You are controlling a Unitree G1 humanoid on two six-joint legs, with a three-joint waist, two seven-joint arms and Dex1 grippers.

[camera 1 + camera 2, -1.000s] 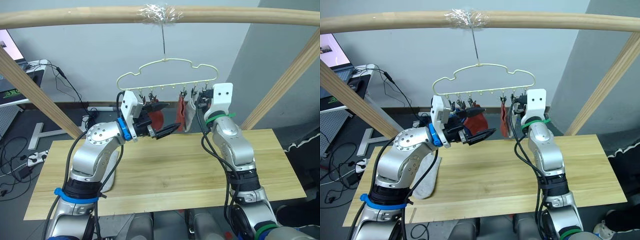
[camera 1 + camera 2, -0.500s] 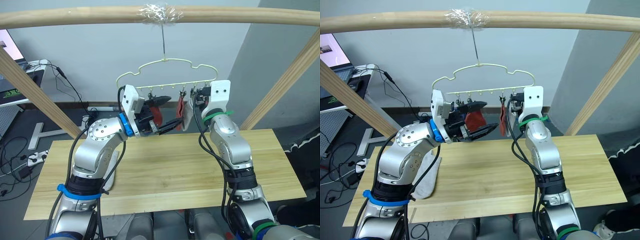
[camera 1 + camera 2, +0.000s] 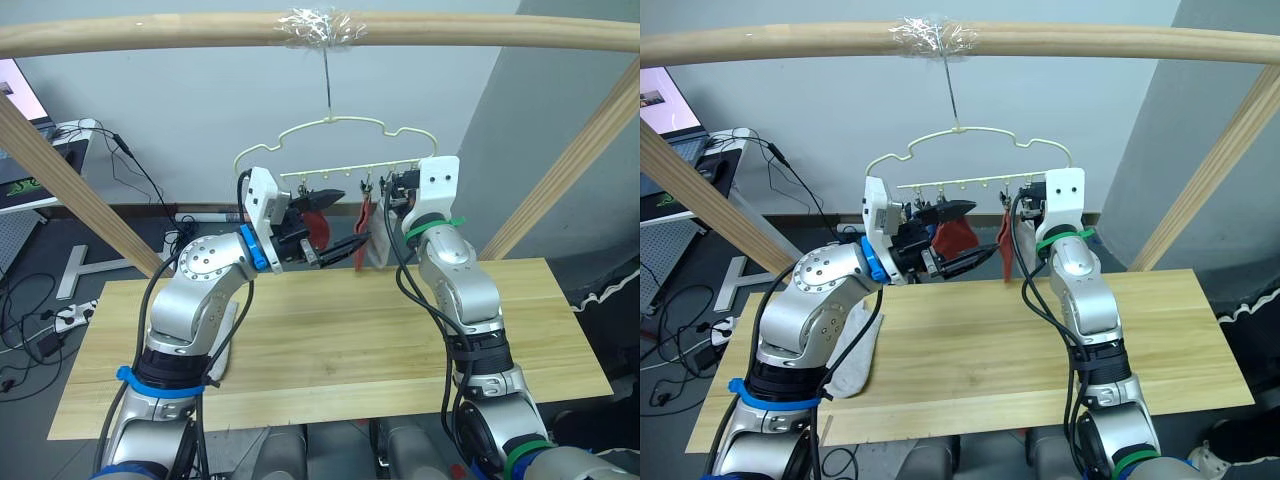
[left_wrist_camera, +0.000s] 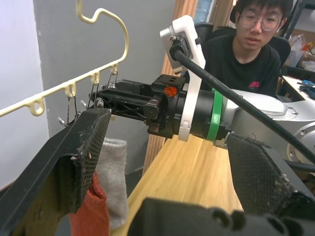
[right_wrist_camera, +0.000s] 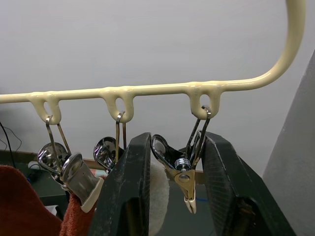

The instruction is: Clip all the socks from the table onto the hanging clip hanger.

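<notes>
The pale clip hanger [image 3: 985,136] hangs by its hook from the top wooden pole. Two rust red socks [image 3: 956,238] [image 3: 1007,252] and a light grey sock [image 3: 381,248] hang from its clips. Another grey sock [image 3: 852,352] lies on the table [image 3: 400,330] at the left, partly behind my left arm. My left gripper [image 3: 345,220] is open just below the clips, with one finger [image 4: 86,147] beside a hanging red sock [image 4: 91,209]. My right gripper [image 5: 178,140] is at the hanger's right end, its fingers closed against both sides of a metal clip [image 5: 183,164].
Slanted wooden frame poles [image 3: 70,195] [image 3: 570,165] stand at both sides of the table. A person [image 4: 248,59] sits beyond the table's right side. A monitor [image 3: 660,105] and cables are on the floor side at the left.
My right gripper has moved left and slightly up, closer in on the hanger's right clips. My left gripper has risen a little toward the clips. The hanging socks have swung slightly left.
</notes>
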